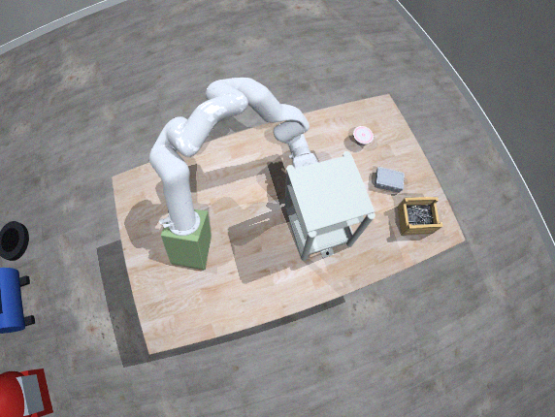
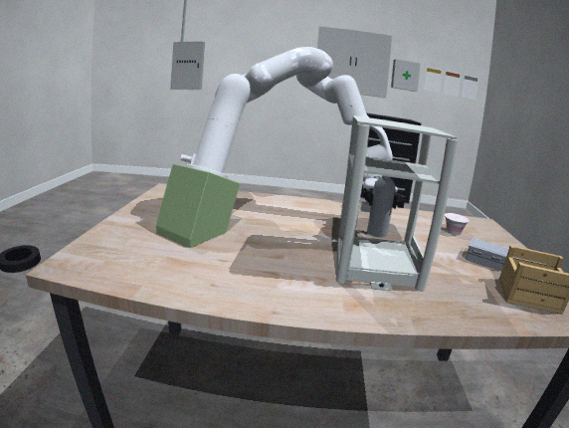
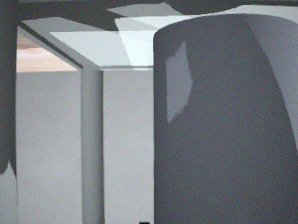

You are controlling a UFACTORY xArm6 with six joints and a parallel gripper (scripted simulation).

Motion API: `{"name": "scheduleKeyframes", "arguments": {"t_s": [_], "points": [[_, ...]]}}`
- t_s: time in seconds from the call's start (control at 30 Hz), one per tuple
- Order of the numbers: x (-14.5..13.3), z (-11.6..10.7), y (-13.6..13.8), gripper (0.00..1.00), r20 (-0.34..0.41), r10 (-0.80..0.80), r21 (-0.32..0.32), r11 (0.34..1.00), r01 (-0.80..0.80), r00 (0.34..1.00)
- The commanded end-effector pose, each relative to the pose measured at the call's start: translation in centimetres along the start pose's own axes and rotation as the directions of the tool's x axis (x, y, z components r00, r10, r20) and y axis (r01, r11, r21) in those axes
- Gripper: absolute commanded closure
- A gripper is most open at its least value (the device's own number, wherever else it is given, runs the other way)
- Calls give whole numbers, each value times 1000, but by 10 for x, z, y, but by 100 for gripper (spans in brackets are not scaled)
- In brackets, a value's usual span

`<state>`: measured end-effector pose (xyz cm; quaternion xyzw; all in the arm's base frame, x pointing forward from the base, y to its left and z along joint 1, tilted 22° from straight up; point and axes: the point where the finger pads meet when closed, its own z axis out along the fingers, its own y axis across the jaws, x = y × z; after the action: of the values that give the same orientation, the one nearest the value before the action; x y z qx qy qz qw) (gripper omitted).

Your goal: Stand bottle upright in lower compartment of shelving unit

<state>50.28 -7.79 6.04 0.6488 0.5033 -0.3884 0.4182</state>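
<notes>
Grey bottle is hiding from the top view, where the arm's wrist is reaching under the shelving unit (image 1: 328, 193) from behind. Outside, the gripper (image 2: 376, 189) is clamping the bottle (image 2: 381, 206) upright at the unit's rear, long axis vertical, apparently for insertion. Wrist view is showing the bottle's wall beside a post (image 3: 92, 145).

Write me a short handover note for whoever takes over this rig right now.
Gripper: shut on the bottle, reaching in from the far side of the shelving unit.
Bottle: grey, upright, at the back of the lower compartment, above its floor; contact with the floor cannot be told.
Done: bottle picked up and carried to the unit.
Left: set its whole base down behind the front lip, let go, pull the arm out.
</notes>
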Motion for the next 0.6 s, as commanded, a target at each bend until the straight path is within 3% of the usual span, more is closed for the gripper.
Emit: {"name": "scheduleKeyframes", "arguments": {"t_s": [0.0, 0.57], "points": [[-1, 13, 1, 100, -1, 4, -1, 1000, -4, 1000], [-1, 40, 1, 100, -1, 4, -1, 1000, -4, 1000]]}}
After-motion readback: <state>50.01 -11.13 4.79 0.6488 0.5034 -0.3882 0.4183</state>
